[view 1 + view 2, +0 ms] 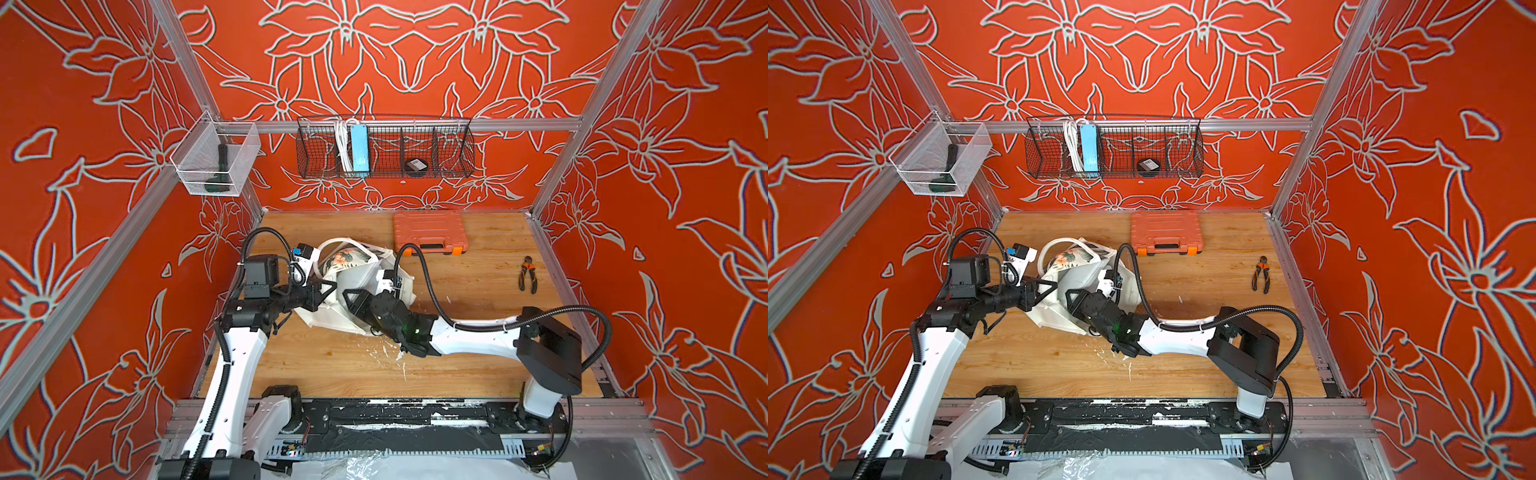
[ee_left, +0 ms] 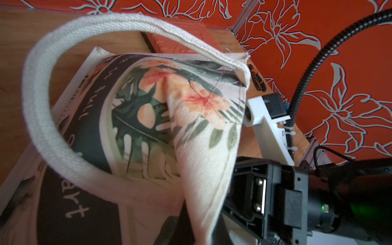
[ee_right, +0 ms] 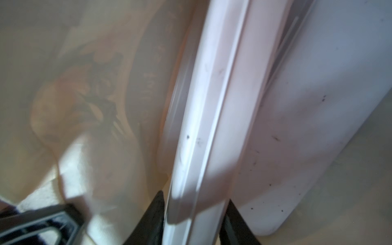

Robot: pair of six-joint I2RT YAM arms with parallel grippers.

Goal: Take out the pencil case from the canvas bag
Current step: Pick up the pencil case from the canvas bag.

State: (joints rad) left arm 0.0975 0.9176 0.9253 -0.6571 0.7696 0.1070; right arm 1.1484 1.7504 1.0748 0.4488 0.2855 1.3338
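One canvas bag (image 1: pixel 347 259) lies crumpled on the wooden table (image 1: pixel 478 299) between the two arms, with one handle loop (image 2: pixel 42 118) arching clear of it. The left gripper (image 1: pixel 326 291) is clenched on the bag's cloth at its mouth. The right gripper (image 3: pixel 195 216) reaches inside, its two black fingers (image 3: pixel 152 216) closing on the rim of the one white pencil case (image 3: pixel 212 106), which is still in the bag. Behind it sits one orange tool case (image 1: pixel 430 232), and one pair of pliers (image 1: pixel 528 274) lies well apart. Two baskets hang on the wall.
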